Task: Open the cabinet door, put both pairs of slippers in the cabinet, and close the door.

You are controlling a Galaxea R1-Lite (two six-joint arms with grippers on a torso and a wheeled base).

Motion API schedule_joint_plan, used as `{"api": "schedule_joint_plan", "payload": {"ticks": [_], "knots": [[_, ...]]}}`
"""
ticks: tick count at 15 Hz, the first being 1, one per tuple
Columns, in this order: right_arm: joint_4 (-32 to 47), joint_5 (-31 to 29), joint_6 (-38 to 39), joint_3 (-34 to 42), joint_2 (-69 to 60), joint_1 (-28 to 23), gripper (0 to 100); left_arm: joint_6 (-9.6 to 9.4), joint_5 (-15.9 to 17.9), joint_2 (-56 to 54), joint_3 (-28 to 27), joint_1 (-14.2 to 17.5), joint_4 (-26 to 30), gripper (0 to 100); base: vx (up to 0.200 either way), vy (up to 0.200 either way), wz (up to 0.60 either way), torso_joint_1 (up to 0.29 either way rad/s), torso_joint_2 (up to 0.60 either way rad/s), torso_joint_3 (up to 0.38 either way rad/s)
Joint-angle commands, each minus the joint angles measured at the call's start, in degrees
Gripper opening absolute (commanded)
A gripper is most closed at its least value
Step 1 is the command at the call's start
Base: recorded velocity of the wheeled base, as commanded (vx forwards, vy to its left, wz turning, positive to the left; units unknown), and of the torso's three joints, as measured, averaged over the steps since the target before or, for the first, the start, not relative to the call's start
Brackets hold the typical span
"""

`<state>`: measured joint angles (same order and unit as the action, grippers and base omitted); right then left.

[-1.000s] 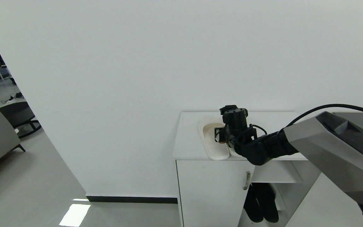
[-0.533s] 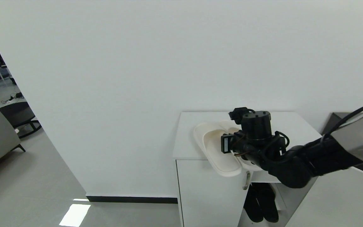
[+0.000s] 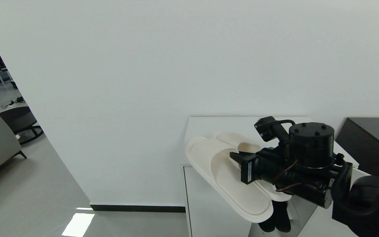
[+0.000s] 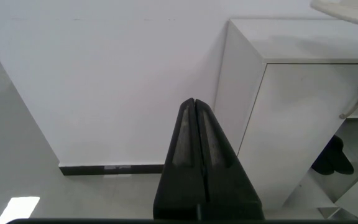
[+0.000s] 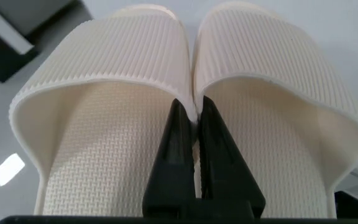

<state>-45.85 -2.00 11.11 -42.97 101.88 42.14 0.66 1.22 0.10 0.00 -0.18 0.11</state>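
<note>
1. While the right gripper (image 5: 194, 113) pinches them together, two cream slippers (image 3: 224, 171) hang at the front edge of the cabinet (image 3: 215, 124).
2. Two black slippers (image 3: 279, 218) stand inside the cabinet.
3. Beside the cabinet, the left gripper (image 4: 194, 112) has its fingers pressed together.

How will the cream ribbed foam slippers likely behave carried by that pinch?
The cream ribbed foam slippers hold their shape aloft, so probably light and fairly stiff. The right gripper pinches only the two inner strap edges, so they may swing. Ribbing likely resists slipping.
</note>
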Motion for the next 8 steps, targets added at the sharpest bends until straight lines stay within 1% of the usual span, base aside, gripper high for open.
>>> {"api": "schedule_joint_plan", "payload": {"ticks": [1, 4, 8], "knots": [[-0.1, 2.1, 0.3, 2.0, -3.4, 0.0, 0, 0.04, 0.0, 0.1, 0.0, 0.0, 0.1, 0, -0.2, 0.0, 0.0, -0.002, 0.0, 0.007], [0.0, 5.3, 0.2, 3.6, -4.7, 0.1, 0, 0.04, 0.0, 0.1, 0.0, 0.0, 0.0, 0, -0.2, 0.0, 0.0, 0.01, 0.01, 0.001], [0.0, 5.0, -0.1, 4.1, -4.7, 0.1, 0, 0.04, 0.0, 0.1, 0.0, 0.0, 0.0, 0, -0.2, 0.0, 0.0, -0.004, 0.0, 0.0]]}}
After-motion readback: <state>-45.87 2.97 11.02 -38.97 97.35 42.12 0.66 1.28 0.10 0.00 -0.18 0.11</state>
